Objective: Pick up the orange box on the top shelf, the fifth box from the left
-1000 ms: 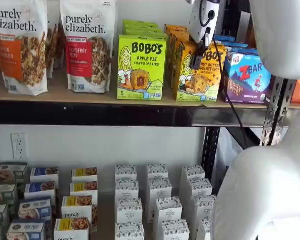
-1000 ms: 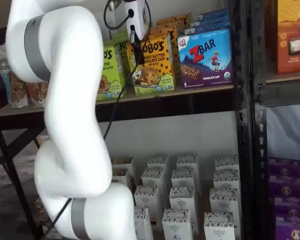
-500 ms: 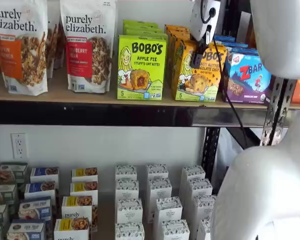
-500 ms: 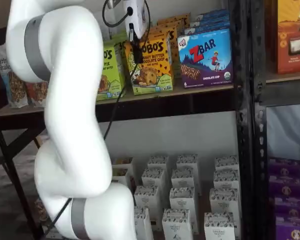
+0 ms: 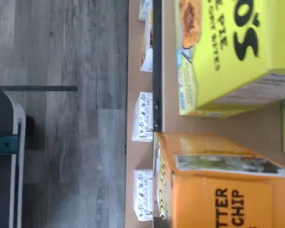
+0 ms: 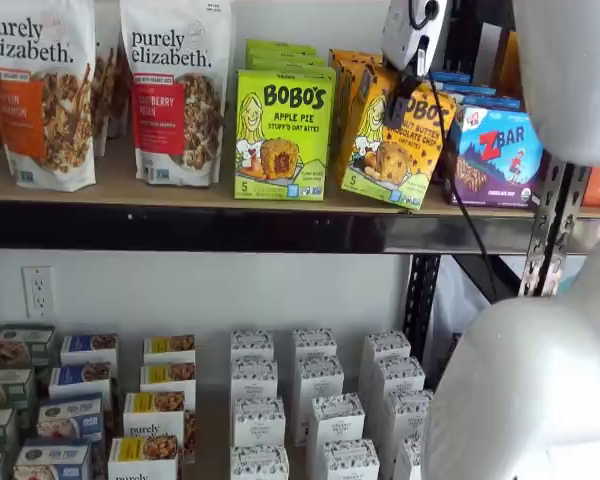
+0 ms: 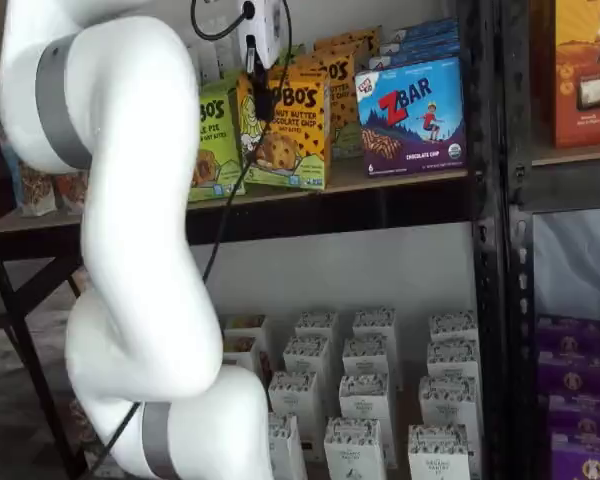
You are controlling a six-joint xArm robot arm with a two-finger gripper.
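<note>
Orange box (image 6: 395, 138) was seen tilted, long axis leaning off vertical, printed face frontward, its base raised at the top shelf (image 6: 180, 226) edge; it was pinched at its top by the gripper (image 6: 397, 100).

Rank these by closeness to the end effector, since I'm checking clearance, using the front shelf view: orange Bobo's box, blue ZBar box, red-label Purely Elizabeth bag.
1. Orange Bobo's cardboard box: gripped by end effector.
2. Blue ZBar cardboard box: beside it, toward the upright.
3. Red-label Purely Elizabeth bag: beyond the green box.

wall: white, with a power outlet (image 6: 38, 291) | floor: grey wood planks (image 5: 61, 118) | uprights: black perforated metal (image 7: 488, 230)
</note>
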